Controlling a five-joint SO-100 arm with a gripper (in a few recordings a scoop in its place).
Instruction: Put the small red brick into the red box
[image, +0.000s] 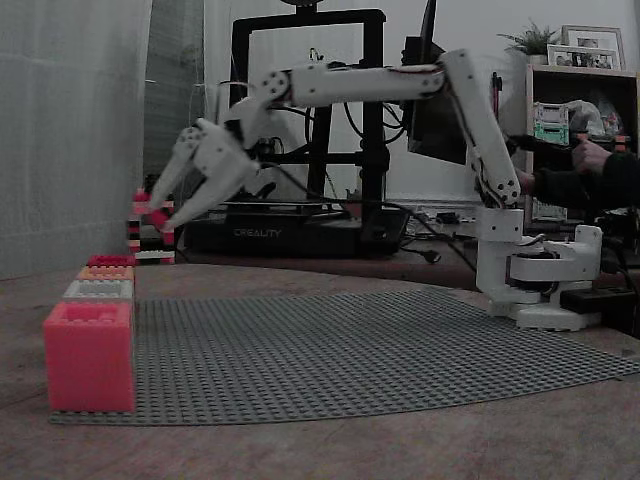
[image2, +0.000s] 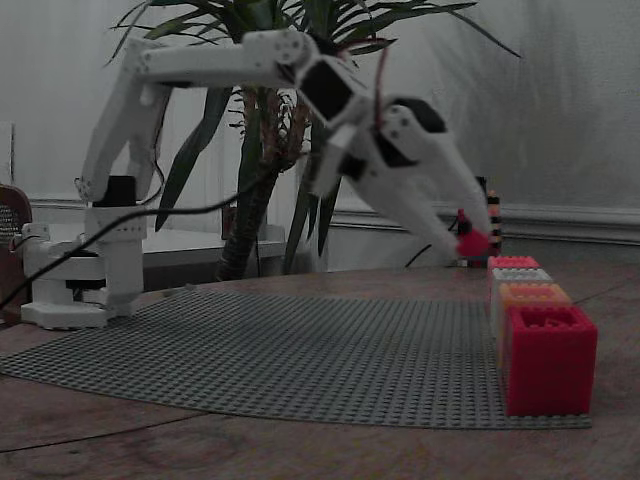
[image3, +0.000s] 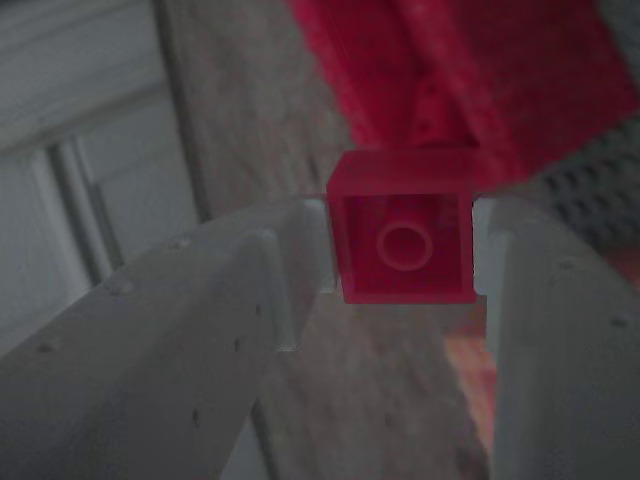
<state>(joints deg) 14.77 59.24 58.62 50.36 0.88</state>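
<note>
In a fixed view, the gripper (image: 160, 215) is hovering at the left, above the far end of the row of boxes, its jaws pinching the small red brick (image: 157, 219). It should be lowering squarely over the red box (image: 110, 261) before releasing. Further right, the printer (image: 300, 228) is reading "CREALITY".

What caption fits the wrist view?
Gripper pinching the small red brick above the blurred red box.

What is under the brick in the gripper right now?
In the wrist view, the brick, pinched in the gripper, hangs over blurred red, likely the red box, and bare table. The box's inside cannot be seen.
</note>
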